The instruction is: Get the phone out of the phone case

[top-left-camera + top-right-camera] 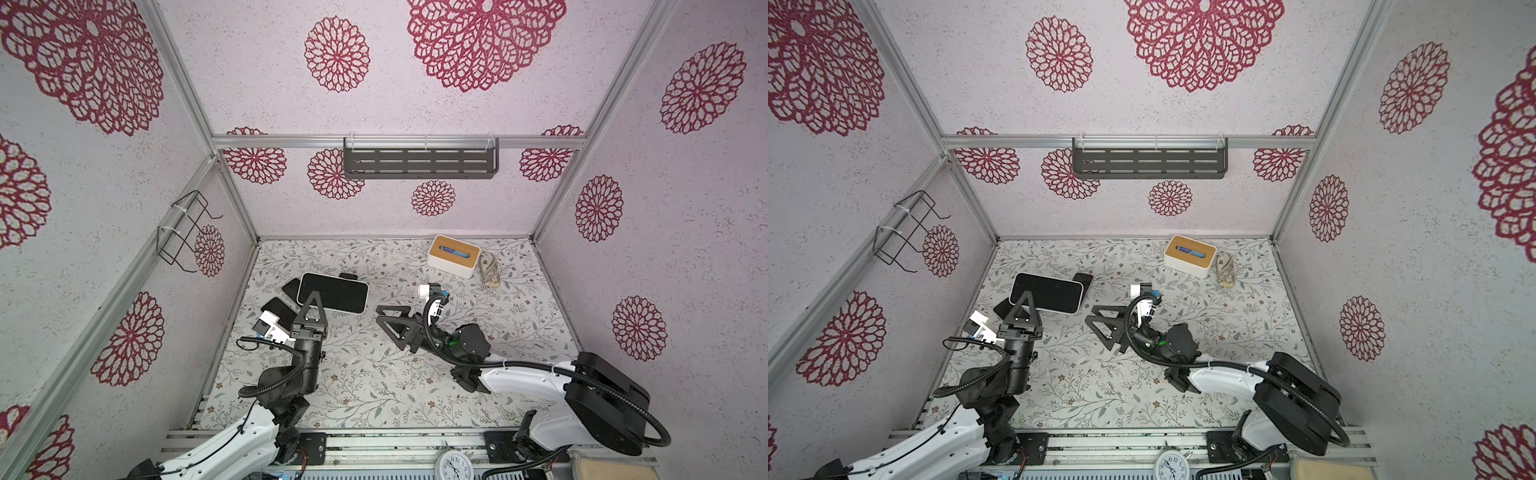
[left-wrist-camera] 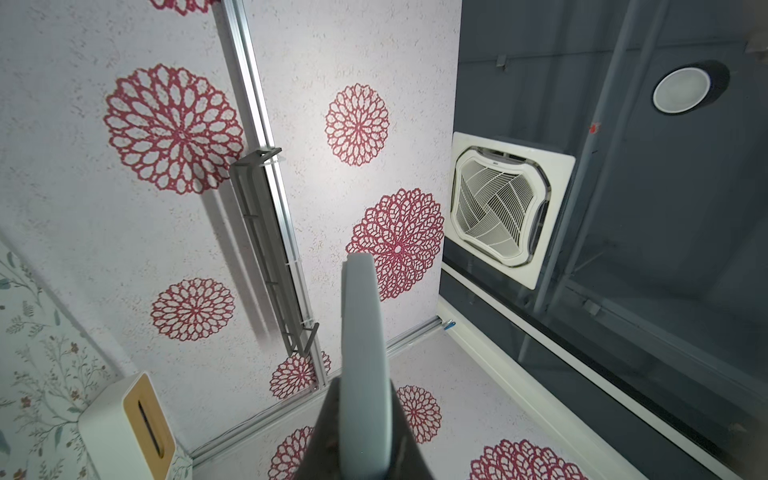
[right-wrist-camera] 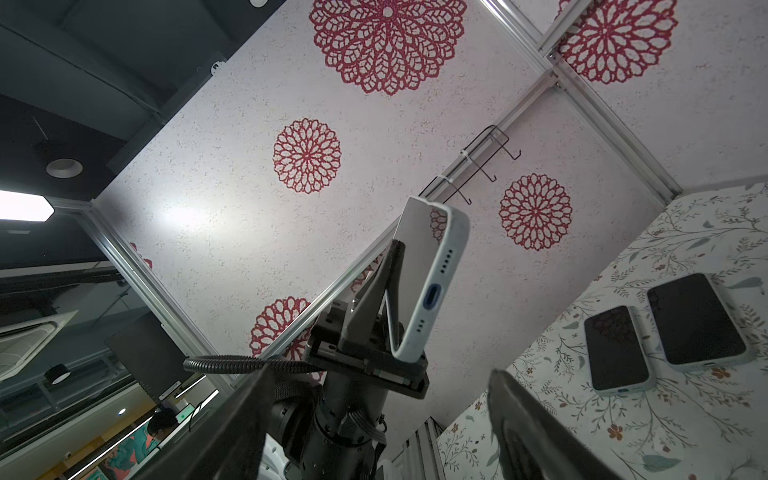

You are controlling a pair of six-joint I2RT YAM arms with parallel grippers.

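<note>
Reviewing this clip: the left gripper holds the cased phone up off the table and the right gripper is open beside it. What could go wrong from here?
1. The left gripper pinches the cased phone near one end only, so a tug from the open right gripper may pivot it or pull it loose.
2. Two more phones lie on the table close beside it; a drop would probably hit them.

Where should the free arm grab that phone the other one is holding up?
Probably the charging-port end of the cased phone, coming from the side of the right gripper, jaws across screen and back: that short end is free and faces it, while the left gripper clamps a long side.
</note>
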